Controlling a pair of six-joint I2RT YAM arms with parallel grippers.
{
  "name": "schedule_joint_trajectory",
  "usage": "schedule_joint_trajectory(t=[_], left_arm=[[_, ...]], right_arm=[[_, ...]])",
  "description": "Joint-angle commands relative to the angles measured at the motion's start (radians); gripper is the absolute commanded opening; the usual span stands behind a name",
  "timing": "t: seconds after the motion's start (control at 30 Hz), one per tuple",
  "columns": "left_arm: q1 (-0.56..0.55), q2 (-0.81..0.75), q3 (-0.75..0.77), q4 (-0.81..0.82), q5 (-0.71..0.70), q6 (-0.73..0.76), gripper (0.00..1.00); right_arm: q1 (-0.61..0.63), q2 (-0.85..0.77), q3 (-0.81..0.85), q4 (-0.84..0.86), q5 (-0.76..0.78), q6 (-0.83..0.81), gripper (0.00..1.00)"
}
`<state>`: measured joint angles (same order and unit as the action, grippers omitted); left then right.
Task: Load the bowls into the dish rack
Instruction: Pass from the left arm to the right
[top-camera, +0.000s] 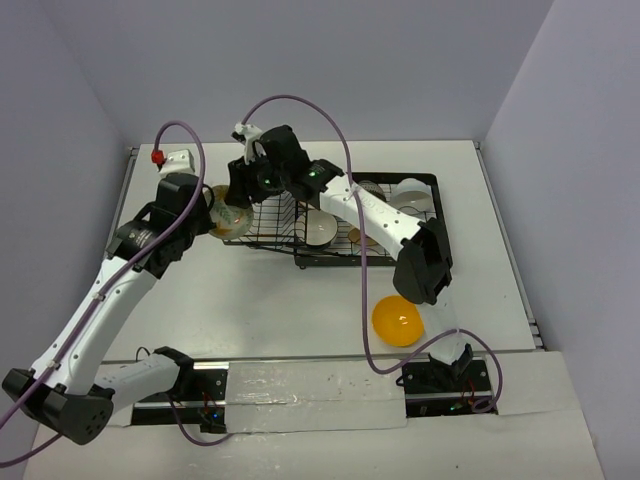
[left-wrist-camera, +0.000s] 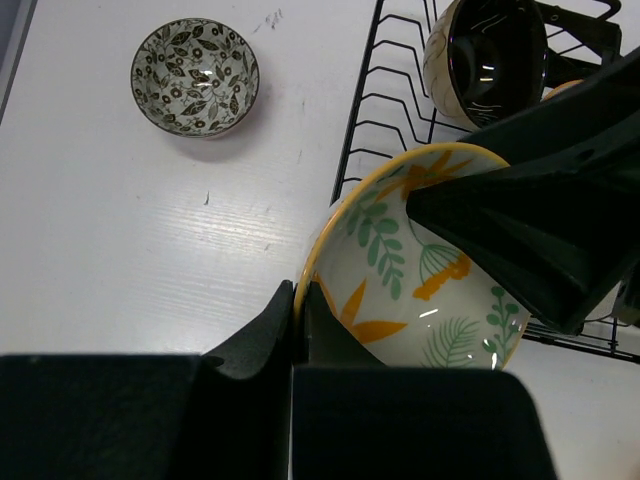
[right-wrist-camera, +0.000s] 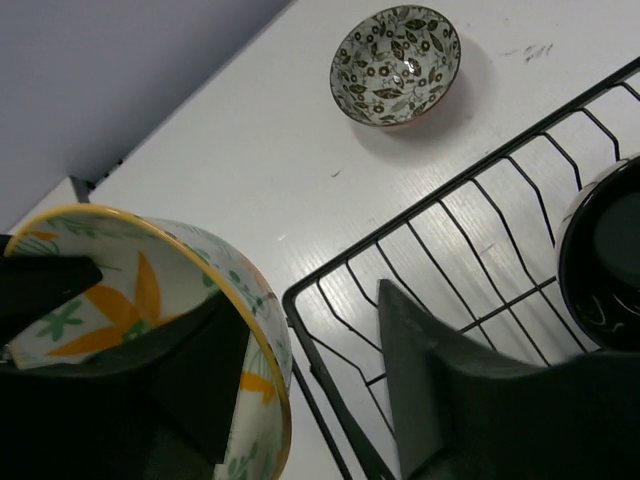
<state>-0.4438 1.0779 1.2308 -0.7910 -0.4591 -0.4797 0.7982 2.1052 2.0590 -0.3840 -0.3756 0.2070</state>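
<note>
While the left hand (left-wrist-camera: 300, 305) clenches the leafy bowl (left-wrist-camera: 385, 250) at its rim, the spread right hand (right-wrist-camera: 312, 330) seemingly straddles it.

**Leaf bowl pinched at the rack's edge**

The left gripper (left-wrist-camera: 300, 305) is clamped on the yellow rim of a leaf-patterned bowl (left-wrist-camera: 400, 290) – cream, with green and orange fronds; a black finger (left-wrist-camera: 490, 215) of the other arm reaches into it from the right; behind, the dish rack (left-wrist-camera: 385, 110) holds a black-lined bowl (left-wrist-camera: 490, 60) on edge; a flowered bowl (left-wrist-camera: 195, 77) sits apart on the white table (left-wrist-camera: 150, 260).
</note>
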Motion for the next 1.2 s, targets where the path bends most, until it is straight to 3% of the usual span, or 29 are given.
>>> schedule_joint_trajectory(t=[0.0,0.1,0.17,0.2,0.27,0.53,0.93,1.17], left_arm=[[-0.009,-0.001,0.05,0.07,-0.027,0.024,0.0],[-0.009,0.005,0.05,0.075,-0.036,0.03,0.0],[-0.01,0.007,0.047,0.079,-0.042,0.03,0.0],[-0.01,0.007,0.044,0.081,-0.044,0.032,0.0],[-0.01,0.013,0.036,0.093,-0.046,0.033,0.0],[-0.012,0.057,0.053,0.118,-0.047,0.013,0.01],[-0.012,0.056,0.091,0.145,-0.044,0.015,0.54],[-0.012,0.044,0.125,0.154,-0.012,0.016,0.61]], right_arm=[[0.003,-0.027,-0.022,0.008,0.026,-0.029,0.53],[0.001,-0.03,-0.039,0.008,0.04,-0.032,0.3],[-0.001,-0.031,-0.048,0.008,0.043,-0.034,0.21],[-0.001,-0.033,-0.051,0.011,0.043,-0.035,0.09],[-0.001,-0.037,-0.066,0.017,0.043,-0.034,0.0],[-0.004,-0.094,-0.155,0.053,0.067,-0.038,0.0],[-0.06,-0.212,-0.287,0.068,0.138,-0.024,0.0],[-0.077,-0.276,-0.322,0.06,0.145,-0.024,0.0]])
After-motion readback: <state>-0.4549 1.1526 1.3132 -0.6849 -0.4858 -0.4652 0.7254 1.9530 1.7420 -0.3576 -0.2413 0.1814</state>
